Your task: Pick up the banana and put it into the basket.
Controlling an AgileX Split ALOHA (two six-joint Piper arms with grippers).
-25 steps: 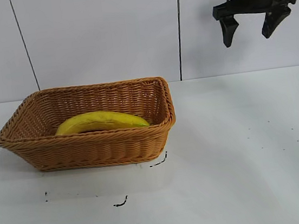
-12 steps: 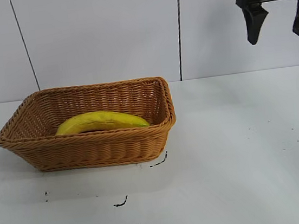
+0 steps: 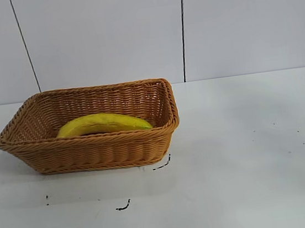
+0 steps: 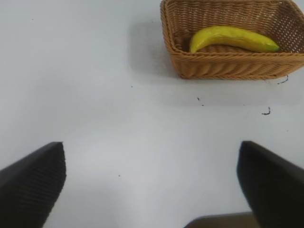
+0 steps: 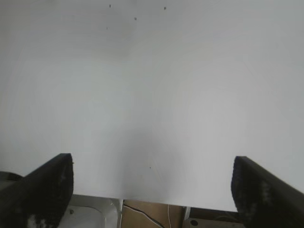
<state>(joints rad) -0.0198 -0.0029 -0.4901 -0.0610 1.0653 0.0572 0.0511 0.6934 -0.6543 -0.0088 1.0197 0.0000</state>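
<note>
The yellow banana (image 3: 102,123) lies inside the tan woven basket (image 3: 96,151) at the table's left; both also show in the left wrist view, the banana (image 4: 232,39) within the basket (image 4: 223,66). Neither arm shows in the exterior view. My left gripper (image 4: 152,185) is open and empty above bare table, well away from the basket. My right gripper (image 5: 152,190) is open and empty over the table's edge, with no task object in its view.
Small black marks (image 3: 161,164) dot the white table (image 3: 246,152) in front of the basket. A white panelled wall stands behind. In the right wrist view the table edge (image 5: 156,204) shows, with a brown surface and cables beyond it.
My right gripper, open, has risen and moved right out of the exterior view. The banana and basket have not moved.
</note>
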